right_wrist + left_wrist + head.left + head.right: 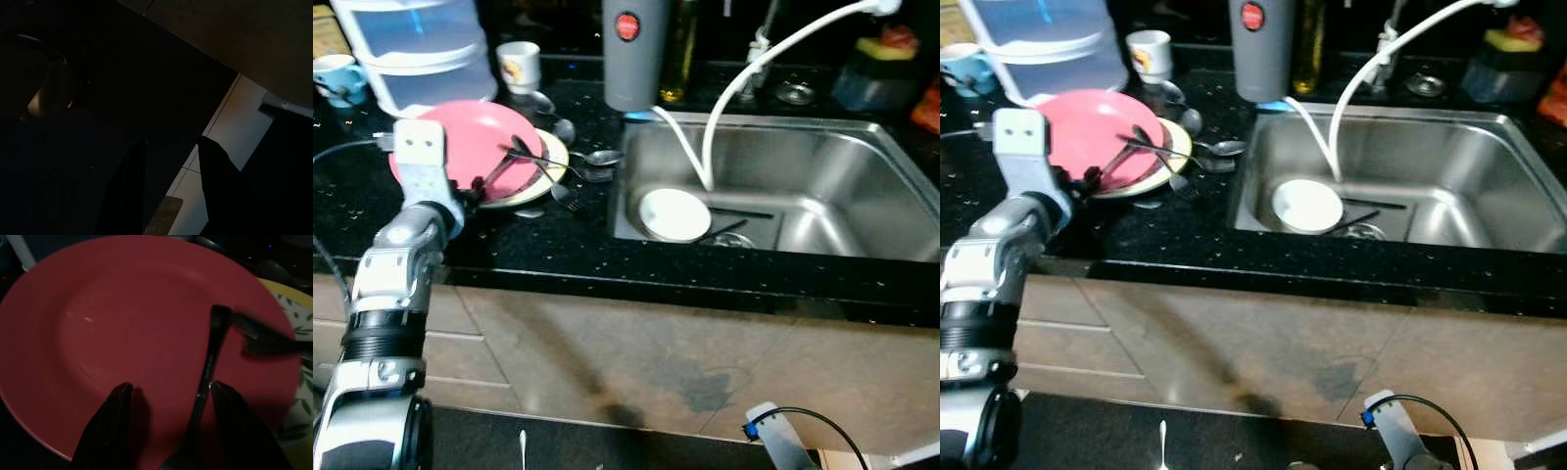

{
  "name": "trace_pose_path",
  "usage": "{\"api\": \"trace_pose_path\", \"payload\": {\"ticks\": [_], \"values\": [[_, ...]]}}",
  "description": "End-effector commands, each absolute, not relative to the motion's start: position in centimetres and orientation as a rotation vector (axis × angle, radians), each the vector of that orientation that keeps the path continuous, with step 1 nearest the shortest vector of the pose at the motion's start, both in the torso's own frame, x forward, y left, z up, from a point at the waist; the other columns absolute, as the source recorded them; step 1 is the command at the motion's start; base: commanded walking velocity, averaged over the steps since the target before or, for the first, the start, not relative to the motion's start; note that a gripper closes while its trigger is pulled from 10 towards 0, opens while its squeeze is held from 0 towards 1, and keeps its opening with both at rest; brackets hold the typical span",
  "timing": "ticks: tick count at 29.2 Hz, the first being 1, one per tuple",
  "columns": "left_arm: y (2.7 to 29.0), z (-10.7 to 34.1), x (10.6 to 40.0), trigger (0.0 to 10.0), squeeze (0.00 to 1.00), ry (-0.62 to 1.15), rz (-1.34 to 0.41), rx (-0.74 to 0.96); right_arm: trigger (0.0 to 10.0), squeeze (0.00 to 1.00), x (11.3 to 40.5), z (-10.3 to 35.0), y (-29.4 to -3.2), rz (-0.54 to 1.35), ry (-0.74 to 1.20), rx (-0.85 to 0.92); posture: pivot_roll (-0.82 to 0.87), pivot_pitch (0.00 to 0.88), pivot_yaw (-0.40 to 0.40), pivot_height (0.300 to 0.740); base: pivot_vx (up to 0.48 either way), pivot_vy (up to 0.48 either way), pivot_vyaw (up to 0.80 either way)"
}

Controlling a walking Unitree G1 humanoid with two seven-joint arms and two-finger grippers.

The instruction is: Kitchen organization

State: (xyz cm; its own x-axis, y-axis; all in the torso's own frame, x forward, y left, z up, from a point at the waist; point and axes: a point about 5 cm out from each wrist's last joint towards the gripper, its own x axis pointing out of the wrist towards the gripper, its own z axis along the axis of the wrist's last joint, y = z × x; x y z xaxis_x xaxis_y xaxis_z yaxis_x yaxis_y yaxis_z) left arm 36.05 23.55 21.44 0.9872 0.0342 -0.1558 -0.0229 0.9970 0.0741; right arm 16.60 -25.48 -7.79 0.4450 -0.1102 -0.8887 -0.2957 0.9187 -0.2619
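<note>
Left gripper (168,404): fingers apart over the near rim of the pink plate (127,333), a metal utensil handle (208,367) lying between them close against one finger; whether that finger touches the handle cannot be told. The handle runs up across the plate face, and its working end is cut off at the frame edge.

Pink plate: round, plain, glossy, with a shallow well. It lies on the black counter (558,245) left of the sink (822,166), overlapping a yellow-rimmed plate (551,166) with a leaf pattern.

The left wrist view shows the handle and finger spacing closely. The head views show the surroundings instead: several spoons and forks (592,162) heaped across both plates toward the sink edge, a white bowl (674,215) in the sink's near-left corner, a white hose (724,98) curving into the basin, a grey canister (631,49) at the counter's back edge, a white cup (519,64) and a clear plastic container (416,49) behind the plates.

Right gripper (168,188): fingers apart, hanging low over dark flooring and pale tile; that view is very dark and little else can be made out.
</note>
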Motion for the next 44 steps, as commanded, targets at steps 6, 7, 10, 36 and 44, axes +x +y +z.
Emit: {"api": "trace_pose_path", "payload": {"ticks": [6, 7, 10, 36, 44], "values": [[23.7, 21.4, 36.2, 10.0, 0.00, 0.263, -0.033, 0.095, 10.0, 0.00, 16.4, -7.9, -25.6, 0.116, 1.116, -0.414, -0.01, 0.026, 0.018, 0.740, 0.000, 0.000, 0.00], [23.7, 21.4, 36.2, 10.0, 0.00, 0.279, -0.039, 0.092, 10.0, 0.00, 16.4, -7.9, -25.6, 0.115, 1.116, -0.414, -0.01, 0.025, 0.019, 0.740, 0.000, 0.000, 0.00], [23.5, 21.0, 36.1, 10.0, 0.00, 0.324, -0.052, 0.076, 10.0, 0.00, 16.4, -7.9, -25.6, 0.112, 1.116, -0.416, -0.01, 0.025, 0.020, 0.740, 0.000, 0.000, 0.00], [23.7, 21.4, 36.5, 0.0, 0.00, 0.309, -0.028, 0.046, 10.0, 0.00, 16.2, -7.9, -25.6, 0.099, 1.119, -0.436, -0.02, 0.015, 0.027, 0.740, 0.000, 0.000, 0.00], [23.6, 24.3, 37.0, 0.0, 0.00, 0.125, -0.021, 0.002, 10.0, 0.00, 16.3, -7.9, -25.6, 0.102, 1.119, -0.445, -0.02, 0.020, 0.029, 0.740, 0.000, 0.000, 0.00]]}}
